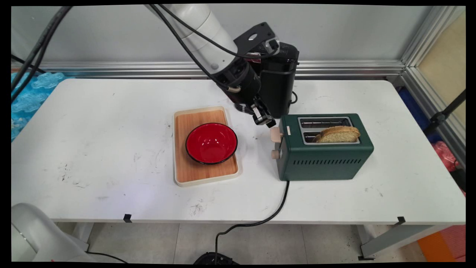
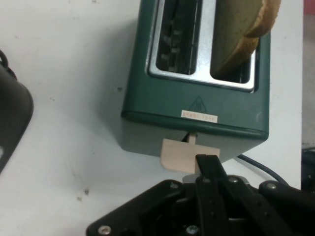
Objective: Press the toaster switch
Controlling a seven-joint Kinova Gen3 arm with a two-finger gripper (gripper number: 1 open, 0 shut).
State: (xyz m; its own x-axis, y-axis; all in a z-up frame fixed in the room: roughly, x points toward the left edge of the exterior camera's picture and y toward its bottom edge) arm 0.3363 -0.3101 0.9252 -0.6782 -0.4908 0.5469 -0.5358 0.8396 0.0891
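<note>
Fingers pressed together, my gripper [image 2: 207, 164] is resting its tip on the toaster's [image 1: 323, 160] beige lever [image 2: 189, 156], holding nothing. Bread [image 1: 338, 134] is sticking up from the near slot [image 1: 331, 137]; the far slot [image 1: 324, 122] is showing bare wires. Left of me, a red bowl [image 1: 211, 143] is sitting on a wooden tray [image 1: 186, 123]. Behind me, a black appliance [image 1: 277, 87] is standing.
</note>
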